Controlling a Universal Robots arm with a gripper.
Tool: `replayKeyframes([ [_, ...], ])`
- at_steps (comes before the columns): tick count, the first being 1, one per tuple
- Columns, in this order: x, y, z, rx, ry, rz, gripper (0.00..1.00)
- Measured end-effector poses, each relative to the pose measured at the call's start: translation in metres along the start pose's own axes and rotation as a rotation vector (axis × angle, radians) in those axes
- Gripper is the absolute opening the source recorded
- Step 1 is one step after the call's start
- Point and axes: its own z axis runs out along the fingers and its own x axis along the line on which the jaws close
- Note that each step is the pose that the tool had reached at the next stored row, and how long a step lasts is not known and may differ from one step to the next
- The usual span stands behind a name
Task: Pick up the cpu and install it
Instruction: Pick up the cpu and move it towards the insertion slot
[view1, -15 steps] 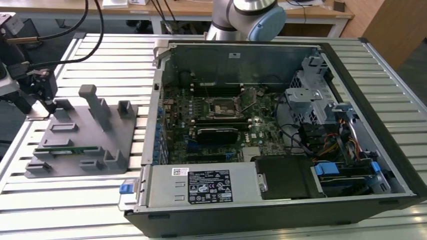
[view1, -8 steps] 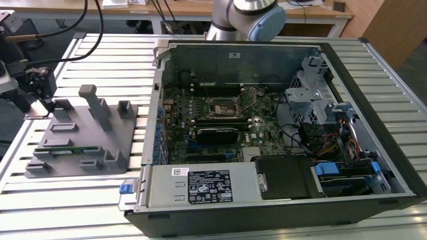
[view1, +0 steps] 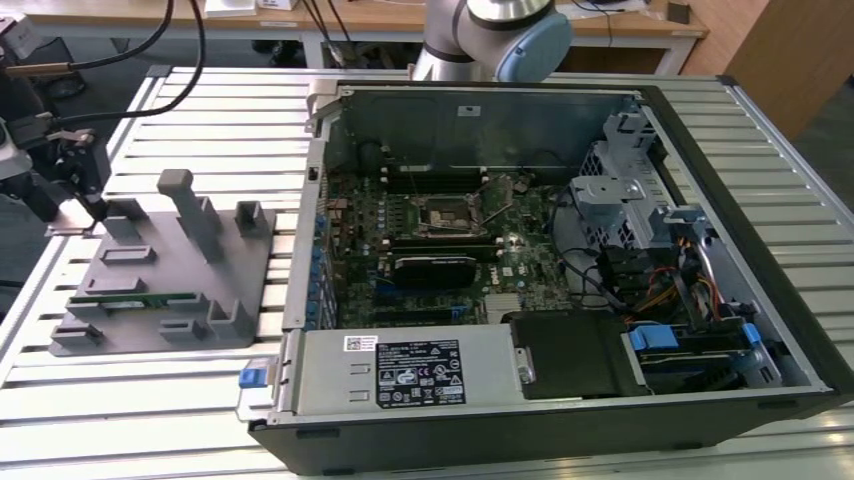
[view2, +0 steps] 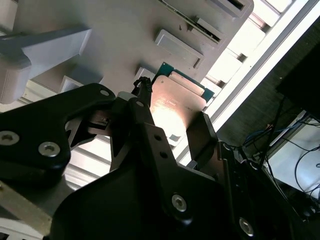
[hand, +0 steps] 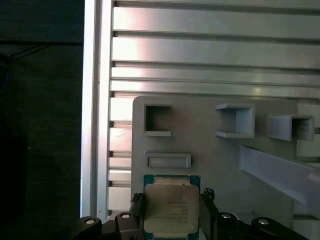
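First wrist view: gripper (hand: 171, 200) sits around the cpu (hand: 171, 210) near the fixture (hand: 210, 145) edge; can't tell if it's clamped or loose. Second wrist view: same pose, cpu (view2: 175, 102) shows its metal top. Looks like the pick step: grip square on opposite edges and keep it level. Exterior view: fixture at 9 o'clock of the case (view1: 561, 400), socket (view1: 443, 212) mid-board. Slatted metal table (view1: 134, 400), with desks and cables at 12 o'clock.

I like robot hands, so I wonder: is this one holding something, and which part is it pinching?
Yes. The gripper looks shut on the cpu, with its fingers pressing two opposite side edges of the chip.
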Motion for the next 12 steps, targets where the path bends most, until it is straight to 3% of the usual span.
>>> replayKeyframes([
  [5, -0.0002, 0.0000, -0.0094, 0.0000, -0.0001, 0.000, 0.53],
  [12, -0.0006, 0.0001, -0.0375, 0.0000, -0.0001, 0.000, 0.53],
])
